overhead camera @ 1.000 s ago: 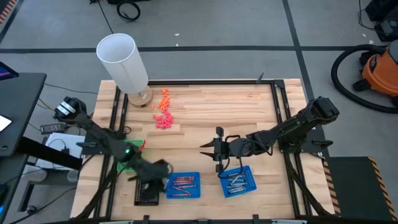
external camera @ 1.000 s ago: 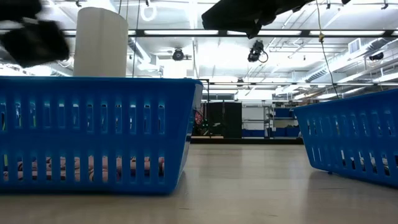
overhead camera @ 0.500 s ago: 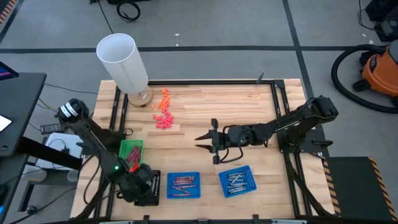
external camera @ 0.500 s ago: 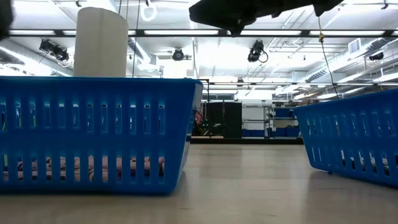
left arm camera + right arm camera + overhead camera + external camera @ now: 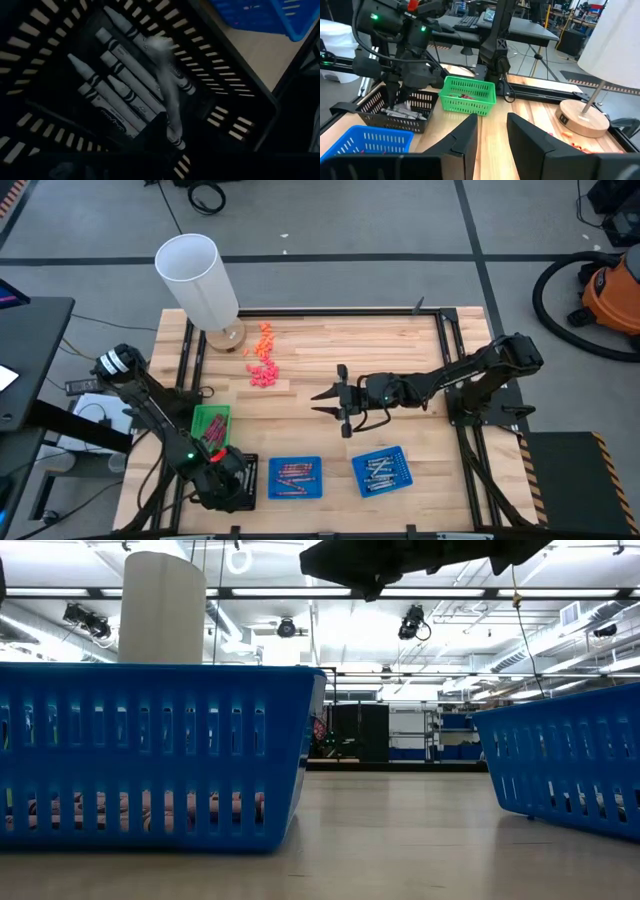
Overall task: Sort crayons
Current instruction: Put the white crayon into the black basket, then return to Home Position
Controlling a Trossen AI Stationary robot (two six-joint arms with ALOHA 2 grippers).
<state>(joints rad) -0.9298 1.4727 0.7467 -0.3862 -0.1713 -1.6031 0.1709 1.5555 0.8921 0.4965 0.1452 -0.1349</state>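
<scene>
Nearest the front edge, the left claw (image 5: 228,485) was down in the black tray (image 5: 237,494); its wrist view showed white crayons (image 5: 122,87) lying side by side on the tray floor, one blurred stick (image 5: 169,95) lying across them, and whether the fingers were open or shut could not be told. Beside it sat two blue trays, one (image 5: 294,477) with reddish sticks, the other (image 5: 382,471) with silvery ones. A step back, the green tray (image 5: 208,425) held red sticks too. Mid-bench, the right claw (image 5: 332,400) hung above bare wood with its fingers (image 5: 462,139) spread apart and nothing between them. Farthest off, a loose scatter of orange and pink pieces (image 5: 263,360) lay by the lamp (image 5: 199,282) base, still unsorted. The crayons looked light, stiff and waxy, apt to roll or snap under a hard squeeze, so a gentle pinch across the middle of the paper sleeve, one stick at a time, seemed the safest hold.
</scene>
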